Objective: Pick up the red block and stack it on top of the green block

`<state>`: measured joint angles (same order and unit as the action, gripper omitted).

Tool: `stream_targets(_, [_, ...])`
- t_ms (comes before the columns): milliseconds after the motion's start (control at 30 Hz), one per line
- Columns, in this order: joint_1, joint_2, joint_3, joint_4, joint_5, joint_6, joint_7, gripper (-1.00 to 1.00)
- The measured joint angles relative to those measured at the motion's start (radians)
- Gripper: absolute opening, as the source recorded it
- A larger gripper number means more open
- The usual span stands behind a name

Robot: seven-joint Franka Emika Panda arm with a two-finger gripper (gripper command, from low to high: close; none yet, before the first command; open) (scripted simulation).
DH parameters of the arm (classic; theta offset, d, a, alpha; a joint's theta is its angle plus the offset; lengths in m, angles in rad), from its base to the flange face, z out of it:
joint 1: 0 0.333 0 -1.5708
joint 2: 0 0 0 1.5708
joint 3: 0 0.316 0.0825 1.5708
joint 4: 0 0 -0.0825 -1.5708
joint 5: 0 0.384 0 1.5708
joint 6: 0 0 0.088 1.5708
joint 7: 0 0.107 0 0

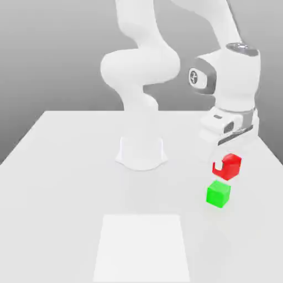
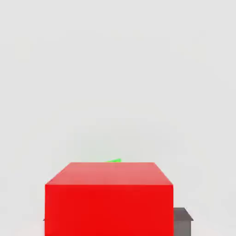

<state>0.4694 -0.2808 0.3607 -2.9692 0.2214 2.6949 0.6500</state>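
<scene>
The fingers (image 1: 225, 166) grip the red block (image 1: 231, 166) — clamped shut on it, lifted clear of the white bench (image 1: 66, 188). The green block (image 1: 218, 194) sits on the bench just below — apart from it.

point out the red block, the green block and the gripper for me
red block (image 1: 230, 164): exterior view, on its lit right face.
green block (image 1: 218, 195): exterior view, on its front face.
gripper (image 1: 223, 167): exterior view, between the fingertips, where they close on the red block.
</scene>
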Motion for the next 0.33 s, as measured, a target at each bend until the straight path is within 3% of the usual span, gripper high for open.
stream_targets(267, [-0.074, 0.242, 0.031, -0.002, -0.185, 0.239, 0.123, -1.00])
stream_targets(300, [-0.075, 0.263, 0.027, -0.002, -0.207, 0.259, 0.138, 1.00])
stream_targets(333, [-0.073, 0.263, 0.027, -0.002, -0.207, 0.259, 0.138, 1.00])
